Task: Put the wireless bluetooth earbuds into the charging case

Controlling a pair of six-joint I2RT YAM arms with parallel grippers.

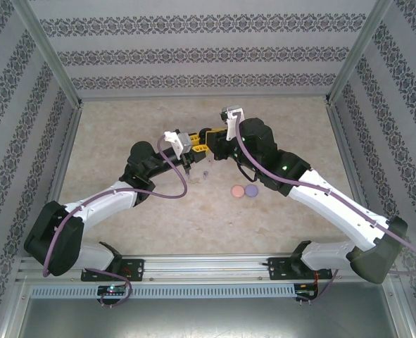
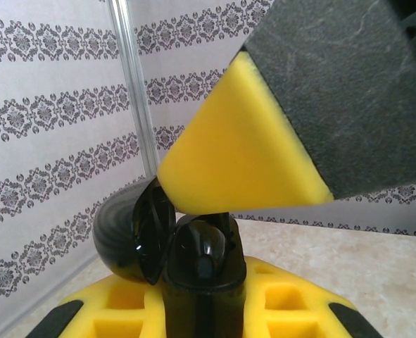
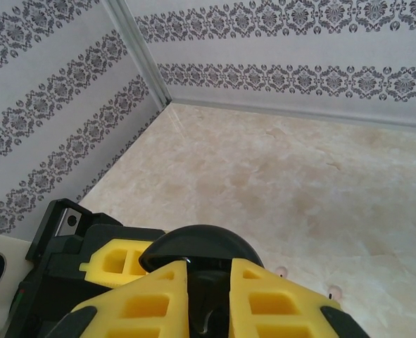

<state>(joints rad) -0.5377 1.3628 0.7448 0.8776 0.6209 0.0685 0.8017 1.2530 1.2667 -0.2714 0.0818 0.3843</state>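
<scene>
**A:** What lies nearest to your bases?

**B:** On the surface point(image 1: 123, 127) a pink disc point(image 1: 237, 191) and a purple disc point(image 1: 250, 190) lie side by side and touch each other, close to my right forearm. A little farther there is a small purple earbud point(image 1: 206, 174). It is on the near side of both my end effectors and apart from them.

**A:** And the end effectors themselves?

**B:** They meet above the middle of the surface. My left end effector point(image 2: 202, 303) is pressed together on the black charging case point(image 2: 200, 260). The case stands upright between the yellow fingers, and its lid is open and leans to the left. My right end effector point(image 3: 208, 303) is over the case, and the tip of one yellow finger point(image 2: 229, 148) is at its open top. The gap between the right fingers is narrow and something black is inside. I cannot tell if they pinch it.

**A:** Are there more earbuds?

**B:** Yes, two pale earbuds point(image 3: 284, 271) lie on the surface just beyond my right end effector, to its right side and not touching it. Behind everything stands the patterned wall point(image 3: 299, 42).
</scene>
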